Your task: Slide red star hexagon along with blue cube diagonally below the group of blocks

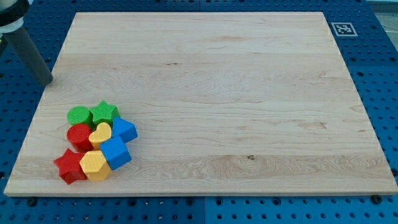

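Observation:
Several blocks sit bunched at the board's lower left. A red star (69,166) lies at the bottom left of the bunch, touching a yellow hexagon (94,165). A blue cube (115,152) sits to the right of the hexagon. Above them are a yellow heart (100,134), a red cylinder (79,136), a smaller blue block (125,130), a green cylinder (78,115) and a green star (104,112). My tip (47,81) is off the board's left edge, well above the bunch and touching no block.
The wooden board (211,93) lies on a blue pegboard table (379,74). A black and white marker tag (342,28) sits at the board's top right corner.

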